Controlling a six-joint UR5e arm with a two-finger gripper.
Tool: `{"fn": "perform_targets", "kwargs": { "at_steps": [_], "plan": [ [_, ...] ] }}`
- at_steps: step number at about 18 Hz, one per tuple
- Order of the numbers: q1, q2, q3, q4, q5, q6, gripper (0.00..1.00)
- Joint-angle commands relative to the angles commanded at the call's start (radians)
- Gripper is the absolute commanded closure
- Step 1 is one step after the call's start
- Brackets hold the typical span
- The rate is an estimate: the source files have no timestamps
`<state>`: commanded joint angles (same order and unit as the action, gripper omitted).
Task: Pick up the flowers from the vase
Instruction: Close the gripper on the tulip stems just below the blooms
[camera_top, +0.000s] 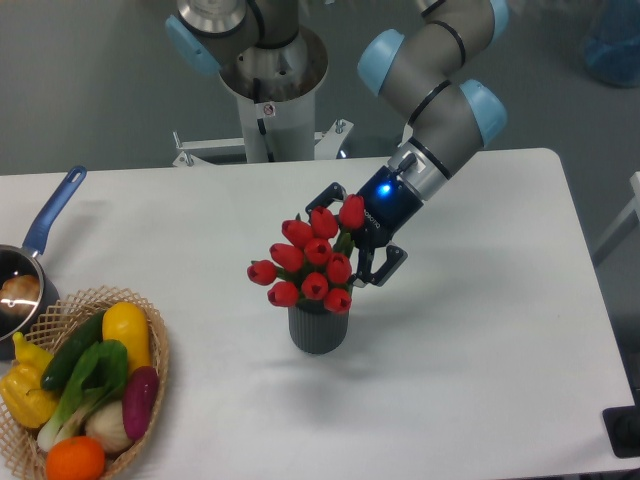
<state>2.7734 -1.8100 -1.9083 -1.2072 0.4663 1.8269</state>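
Note:
The flowers (310, 265), a bunch of red tulip heads with a bit of green leaf, stand in the vase (318, 330), a small dark grey ribbed cylinder near the middle of the table. My gripper (354, 232) comes in from the upper right and is tilted down toward the bunch. It is open. One finger (327, 193) shows behind the top tulip heads, the other finger (386, 264) sits to the right of the bunch. The upper right heads lie between the two fingers. The lower ends of the stems are hidden inside the vase.
A wicker basket (158, 345) of colourful vegetables sits at the front left corner. A blue-handled saucepan (40, 235) stands at the left edge. The arm's base (270, 70) rises behind the table's far edge.

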Motion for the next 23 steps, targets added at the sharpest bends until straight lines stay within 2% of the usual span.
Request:
{"fn": "perform_targets", "kwargs": {
  "at_steps": [3, 6, 16, 18, 20, 22, 23],
  "plan": [
    [-0.003, -0.003, -0.003, 0.0, -0.003, 0.015, 0.07],
    [-0.006, -0.02, -0.006, 0.002, -0.021, 0.026, 0.15],
    [0.006, -0.025, -0.025, 0.002, -0.116, 0.051, 0.19],
    [0.011, -0.025, -0.034, 0.002, -0.126, 0.051, 0.28],
    [0.014, -0.025, -0.037, 0.002, -0.132, 0.052, 0.3],
    [0.014, -0.023, -0.037, 0.002, -0.132, 0.055, 0.39],
    [0.014, -0.025, -0.038, 0.002, -0.133, 0.057, 0.39]
  ]
}}
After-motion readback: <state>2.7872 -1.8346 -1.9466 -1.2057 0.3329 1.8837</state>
